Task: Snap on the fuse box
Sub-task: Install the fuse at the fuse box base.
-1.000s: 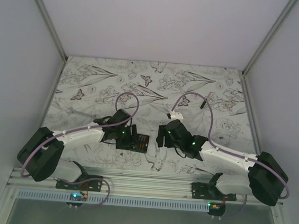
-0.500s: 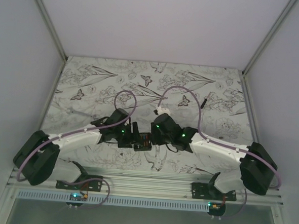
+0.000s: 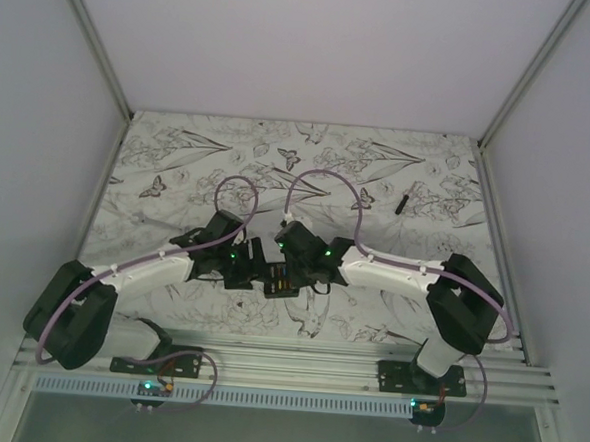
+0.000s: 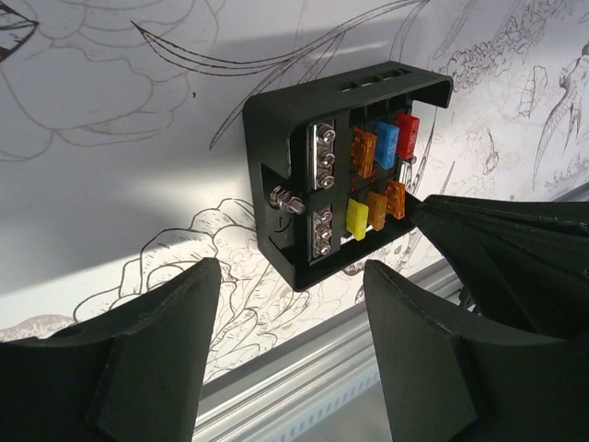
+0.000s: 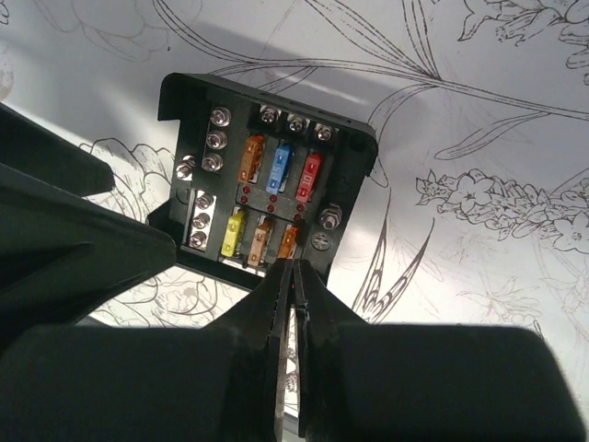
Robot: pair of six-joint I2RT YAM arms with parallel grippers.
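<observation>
The fuse box [image 3: 279,278] is a black open tray lying flat on the flower-printed mat, between the two grippers. Its red, blue, orange and yellow fuses and silver screws face up in the left wrist view [image 4: 345,184] and the right wrist view [image 5: 262,198]. My left gripper [image 4: 290,276] stands open just short of the box's near corner, with nothing between its fingers. My right gripper [image 5: 294,267] is shut, its joined tips at the box's edge beside an orange fuse. Whether the tips touch the box I cannot tell.
A thin black stick-like piece [image 3: 402,202] lies on the mat at the back right. The aluminium rail [image 3: 287,359] runs along the near edge just in front of both grippers. Slanted frame posts and white walls close in the sides.
My right arm has swung left to the fuse box and its jaws have closed. The left arm has shifted slightly and stayed open beside the box.
</observation>
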